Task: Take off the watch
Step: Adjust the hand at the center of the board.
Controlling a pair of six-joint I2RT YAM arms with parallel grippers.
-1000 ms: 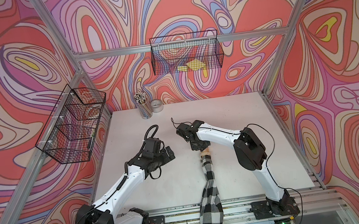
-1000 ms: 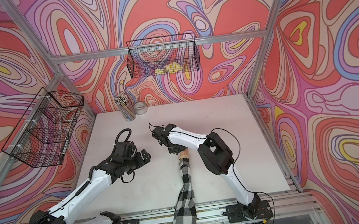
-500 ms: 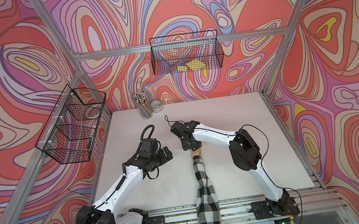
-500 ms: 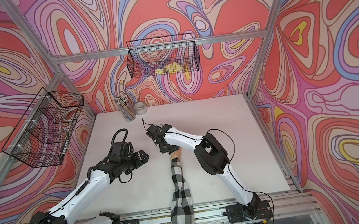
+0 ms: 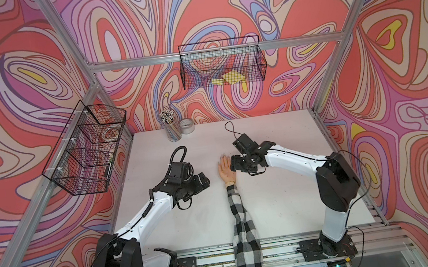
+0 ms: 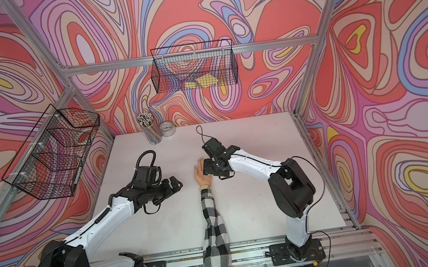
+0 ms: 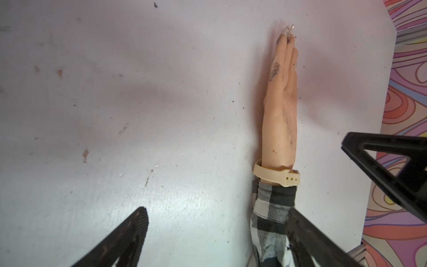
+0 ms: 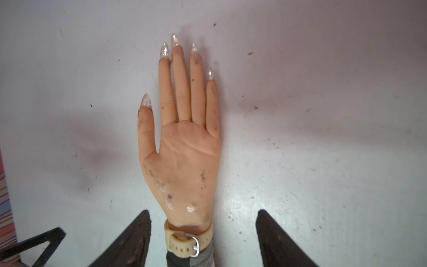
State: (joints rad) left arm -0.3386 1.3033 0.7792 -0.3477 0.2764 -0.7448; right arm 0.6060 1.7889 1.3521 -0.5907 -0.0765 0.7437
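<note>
A mannequin hand (image 5: 225,167) lies palm up on the white table, its arm in a black-and-white plaid sleeve (image 5: 242,220). The watch (image 8: 188,242) is buckled round the wrist with its beige strap and metal buckle facing up; the dial is hidden. It also shows in both top views (image 5: 230,184) (image 6: 204,187) and edge-on in the left wrist view (image 7: 277,176). My right gripper (image 8: 203,212) is open above the heel of the hand, holding nothing. My left gripper (image 7: 216,210) is open beside the sleeve, left of the hand (image 5: 203,180).
A cup of pencils (image 5: 171,128) and a roll of tape (image 5: 187,126) stand at the table's back edge. One wire basket (image 5: 88,150) hangs on the left wall, another (image 5: 222,63) on the back wall. The right gripper's finger (image 7: 392,161) shows in the left wrist view.
My right gripper has opened, risen a little and turned, uncovering the mannequin hand, which now lies flat. The left arm has barely moved.
</note>
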